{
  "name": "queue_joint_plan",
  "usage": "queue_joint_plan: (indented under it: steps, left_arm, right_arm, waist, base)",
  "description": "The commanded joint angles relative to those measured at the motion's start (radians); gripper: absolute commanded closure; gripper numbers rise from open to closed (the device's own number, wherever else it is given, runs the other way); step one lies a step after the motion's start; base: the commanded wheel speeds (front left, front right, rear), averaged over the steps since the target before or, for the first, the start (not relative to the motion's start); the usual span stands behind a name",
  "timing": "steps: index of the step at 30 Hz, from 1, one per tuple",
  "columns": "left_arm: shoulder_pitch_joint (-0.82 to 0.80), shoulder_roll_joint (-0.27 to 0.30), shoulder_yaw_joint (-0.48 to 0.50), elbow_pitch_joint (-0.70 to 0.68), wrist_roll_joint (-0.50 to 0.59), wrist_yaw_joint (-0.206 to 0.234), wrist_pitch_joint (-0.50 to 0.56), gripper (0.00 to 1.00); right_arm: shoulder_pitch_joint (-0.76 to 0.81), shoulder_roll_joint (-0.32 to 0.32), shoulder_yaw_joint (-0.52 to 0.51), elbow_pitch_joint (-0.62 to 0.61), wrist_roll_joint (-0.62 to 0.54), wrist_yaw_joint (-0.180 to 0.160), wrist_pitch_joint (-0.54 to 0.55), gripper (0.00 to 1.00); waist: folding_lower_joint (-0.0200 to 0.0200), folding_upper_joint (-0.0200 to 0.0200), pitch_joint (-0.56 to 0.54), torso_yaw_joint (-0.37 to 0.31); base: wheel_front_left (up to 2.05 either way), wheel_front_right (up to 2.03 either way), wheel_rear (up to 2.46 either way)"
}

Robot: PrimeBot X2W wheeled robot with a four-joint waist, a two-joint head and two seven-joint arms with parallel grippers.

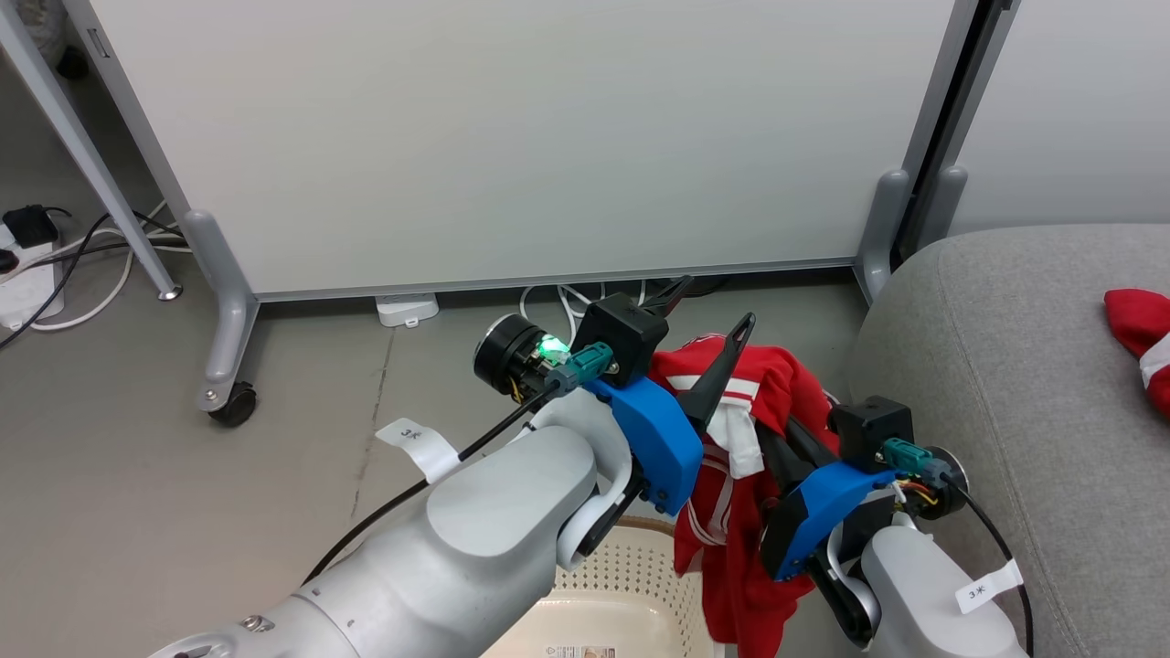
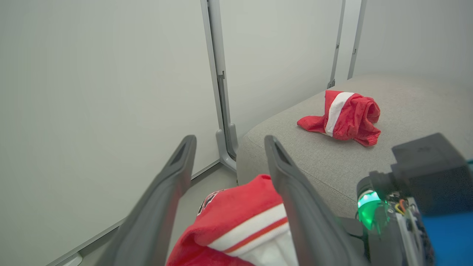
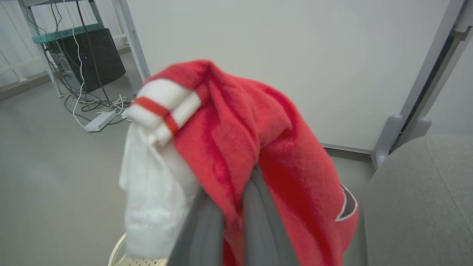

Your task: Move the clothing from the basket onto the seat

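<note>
A red jersey (image 1: 731, 539) with white trim hangs above the cream basket (image 1: 631, 576), pinched in my shut right gripper (image 1: 772, 429). In the right wrist view the jersey (image 3: 255, 125) drapes over the shut right gripper (image 3: 231, 221), hiding its tips. My left gripper (image 1: 717, 302) stands open just beside the top of the jersey, nothing between its fingers (image 2: 184, 155); the cloth (image 2: 236, 210) lies below them. The grey seat (image 1: 1005, 384) is to the right, and another red garment (image 2: 343, 116) with a white stripe lies on it (image 2: 369, 162).
A white partition panel (image 1: 512, 137) on castor feet (image 1: 233, 402) stands close behind. Cables and a power strip (image 1: 27, 292) lie on the floor at the left. A black box (image 3: 96, 59) with more cables sits farther off.
</note>
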Motion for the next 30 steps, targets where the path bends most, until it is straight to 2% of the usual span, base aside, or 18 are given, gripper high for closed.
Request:
queue_joint_plan:
  steps: [1, 8, 13, 23, 30]
  left_arm:
    - [-0.004, 0.000, -0.002, 0.003, -0.001, 0.001, -0.006, 0.00]
    - [0.056, 0.002, 0.071, -0.026, 0.051, 0.026, -0.007, 0.00]
    - [0.162, 0.050, 0.184, -0.114, 0.158, 0.016, -0.007, 0.00]
    - [0.416, 0.120, 0.413, -0.276, 0.374, -0.014, -0.007, 0.00]
    - [0.579, 0.129, 0.547, -0.334, 0.508, -0.061, -0.007, 0.00]
  right_arm:
    - [-0.005, -0.001, -0.003, -0.007, -0.002, 0.001, -0.006, 1.00]
    - [0.009, -0.001, -0.013, -0.016, -0.008, 0.001, -0.006, 1.00]
    - [0.013, -0.001, -0.022, -0.025, -0.013, 0.001, -0.006, 1.00]
    - [0.023, -0.001, -0.044, -0.042, -0.029, 0.001, -0.006, 1.00]
    - [0.028, -0.001, -0.060, -0.049, -0.040, 0.001, -0.006, 1.00]
  waist:
    - [-0.0001, -0.0001, 0.000, 0.002]
    - [-0.0001, -0.0001, -0.002, 0.007]
    - [-0.0001, -0.0001, 0.005, 0.004]
    - [-0.0001, -0.0001, 0.020, 0.003]
    - [-0.0001, -0.0001, 0.024, 0.008]
  base:
    - [0.00, 0.00, 0.00]
    - [0.00, 0.00, 0.00]
    - [0.00, 0.00, 0.00]
    - [0.00, 0.00, 0.00]
    - [0.00, 0.00, 0.00]
